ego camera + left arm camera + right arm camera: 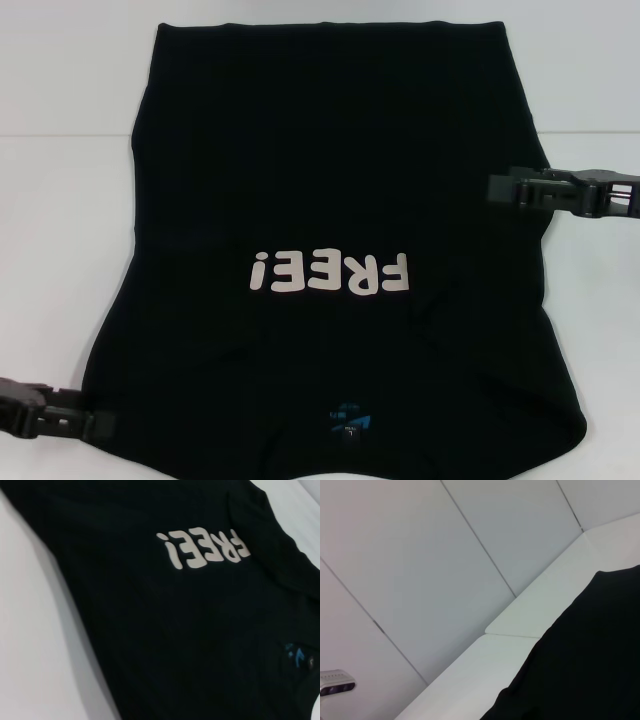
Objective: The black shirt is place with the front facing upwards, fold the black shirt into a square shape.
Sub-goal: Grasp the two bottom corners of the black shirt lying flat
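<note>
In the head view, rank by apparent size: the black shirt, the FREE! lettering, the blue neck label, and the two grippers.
1. black shirt, by far the largest.
2. FREE! lettering.
3. right gripper and left gripper: both cut off by the frame edge, so not ranked against each other.
4. blue neck label, smallest.

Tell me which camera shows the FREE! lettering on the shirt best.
The head view: the whole FREE! lettering sits unobstructed on the black shirt, upside down from the robot's side. The left wrist view shows it too, but tilted. The right wrist view shows only plain black cloth, no lettering.
</note>
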Action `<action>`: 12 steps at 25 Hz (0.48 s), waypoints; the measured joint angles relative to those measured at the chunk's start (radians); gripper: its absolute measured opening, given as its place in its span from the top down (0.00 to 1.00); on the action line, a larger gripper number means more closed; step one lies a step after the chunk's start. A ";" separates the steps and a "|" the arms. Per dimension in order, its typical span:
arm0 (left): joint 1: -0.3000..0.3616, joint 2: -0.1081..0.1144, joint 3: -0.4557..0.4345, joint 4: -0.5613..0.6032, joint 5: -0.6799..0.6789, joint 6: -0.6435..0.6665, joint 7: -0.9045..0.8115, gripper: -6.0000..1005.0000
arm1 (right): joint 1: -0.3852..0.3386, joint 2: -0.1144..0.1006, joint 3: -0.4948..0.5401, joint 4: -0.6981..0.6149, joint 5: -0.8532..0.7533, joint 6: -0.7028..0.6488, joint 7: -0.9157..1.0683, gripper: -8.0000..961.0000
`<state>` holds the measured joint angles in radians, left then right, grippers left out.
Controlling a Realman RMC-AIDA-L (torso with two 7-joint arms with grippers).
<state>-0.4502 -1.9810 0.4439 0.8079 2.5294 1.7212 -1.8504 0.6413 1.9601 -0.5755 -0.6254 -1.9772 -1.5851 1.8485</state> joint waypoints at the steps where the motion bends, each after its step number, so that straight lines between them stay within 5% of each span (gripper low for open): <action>1: 0.002 0.002 -0.001 0.001 0.000 -0.002 0.000 0.07 | 0.000 0.000 0.003 0.000 0.000 0.000 0.000 0.08; 12: 0.015 0.010 -0.005 0.004 0.013 -0.018 -0.012 0.08 | 0.003 -0.001 0.008 -0.006 0.000 -0.001 0.012 0.08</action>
<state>-0.4356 -1.9707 0.4385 0.8114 2.5425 1.7034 -1.8621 0.6442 1.9586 -0.5677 -0.6312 -1.9772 -1.5858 1.8609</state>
